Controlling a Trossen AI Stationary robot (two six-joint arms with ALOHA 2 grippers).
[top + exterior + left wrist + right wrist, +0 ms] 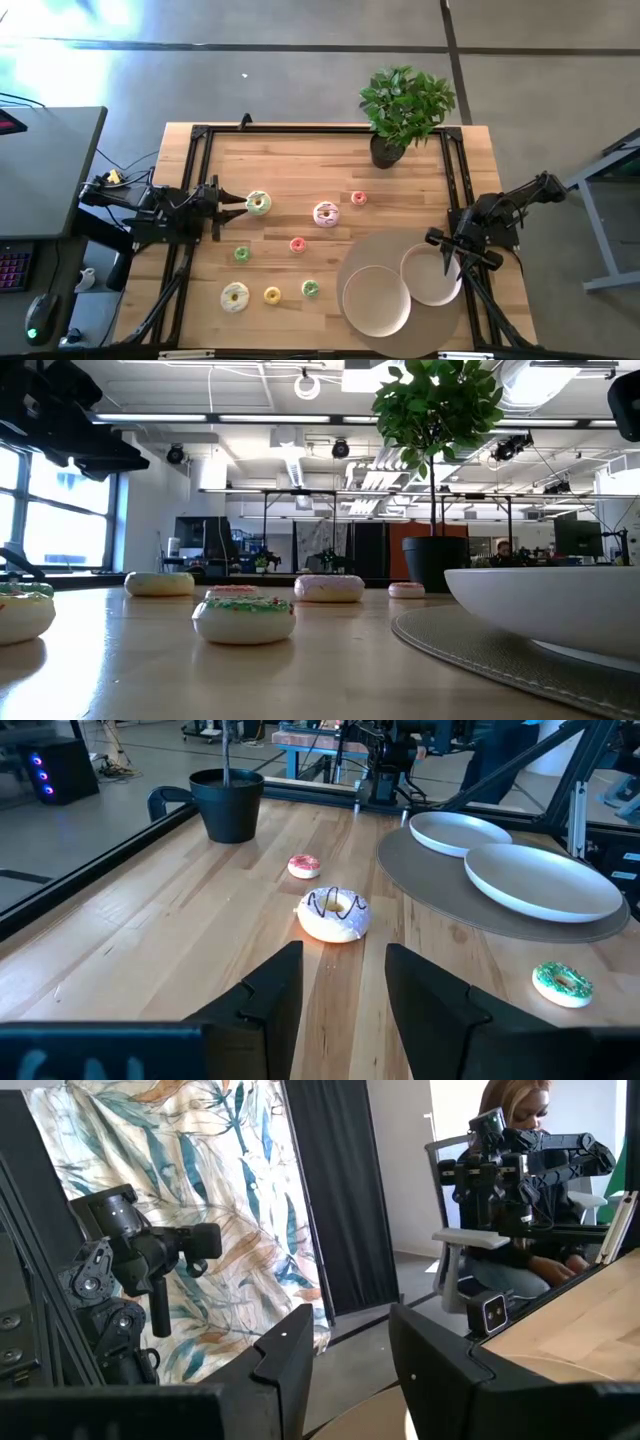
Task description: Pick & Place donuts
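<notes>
Several small iced donuts lie flat on the wooden table. In the high view a white-and-green donut sits just past my left gripper's fingertips; whether they touch it I cannot tell. A pink-white donut and a small red donut lie farther right. Others lie toward the near edge, such as a white donut and a yellow donut. In the left wrist view my left gripper is open, facing a white donut with dark drizzle. My right gripper is open above the plates, looking out into the room.
Two beige plates rest on a round grey mat at the table's near right. A potted plant stands at the far edge. A black frame borders the table. A person sits beyond the table.
</notes>
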